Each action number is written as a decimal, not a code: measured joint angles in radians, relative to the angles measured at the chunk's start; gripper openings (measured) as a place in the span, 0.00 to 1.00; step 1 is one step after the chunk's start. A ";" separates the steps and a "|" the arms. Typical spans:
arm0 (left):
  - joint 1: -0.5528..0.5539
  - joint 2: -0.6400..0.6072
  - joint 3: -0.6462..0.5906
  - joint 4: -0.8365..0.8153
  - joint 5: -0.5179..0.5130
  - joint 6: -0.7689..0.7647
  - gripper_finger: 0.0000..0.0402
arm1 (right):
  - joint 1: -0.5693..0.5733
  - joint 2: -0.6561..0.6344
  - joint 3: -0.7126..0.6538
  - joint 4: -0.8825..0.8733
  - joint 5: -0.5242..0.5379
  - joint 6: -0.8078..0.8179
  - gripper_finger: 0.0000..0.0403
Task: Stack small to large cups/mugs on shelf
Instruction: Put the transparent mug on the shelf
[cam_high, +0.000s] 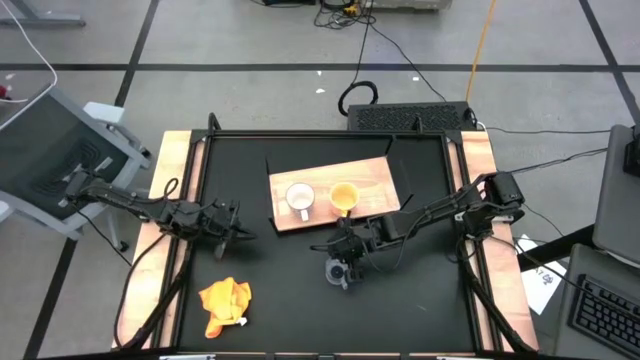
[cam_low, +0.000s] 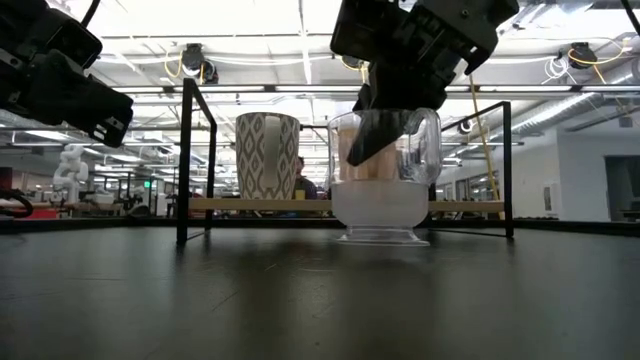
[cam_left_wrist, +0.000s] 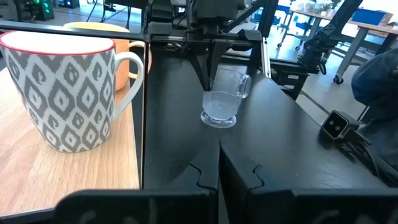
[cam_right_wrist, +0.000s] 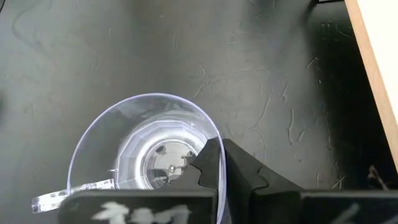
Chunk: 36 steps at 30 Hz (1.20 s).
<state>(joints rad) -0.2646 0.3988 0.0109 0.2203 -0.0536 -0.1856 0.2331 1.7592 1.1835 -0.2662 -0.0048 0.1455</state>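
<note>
Gripping the rim of the clear glass cup, the right gripper pinches its wall, one finger inside. That cup stands upright on the black tabletop, at 5 o'clock off the shelf, which bears the white cup and yellow-orange cup. Left gripper, fingers closed and empty, waits at 9 o'clock.

Grey concrete floor crossed by dark tape lines. Black cables and a yellow cable trail over it at the far side. Grey keyboard at near right edge. Beyond the table: open hall, long ceiling strip lights, white beams, distant desks.
</note>
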 joint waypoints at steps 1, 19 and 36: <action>0.000 0.000 0.000 0.000 0.000 0.000 0.02 | 0.002 0.000 0.000 0.000 0.000 0.000 0.00; 0.000 0.000 0.000 -0.003 0.001 -0.003 0.02 | 0.004 0.024 -0.001 0.009 -0.001 0.023 0.03; 0.000 0.000 0.000 -0.007 0.002 -0.006 0.02 | 0.011 0.030 -0.002 0.033 -0.058 0.010 0.27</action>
<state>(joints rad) -0.2646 0.3988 0.0109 0.2131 -0.0517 -0.1917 0.2440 1.7889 1.1816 -0.2333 -0.0624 0.1558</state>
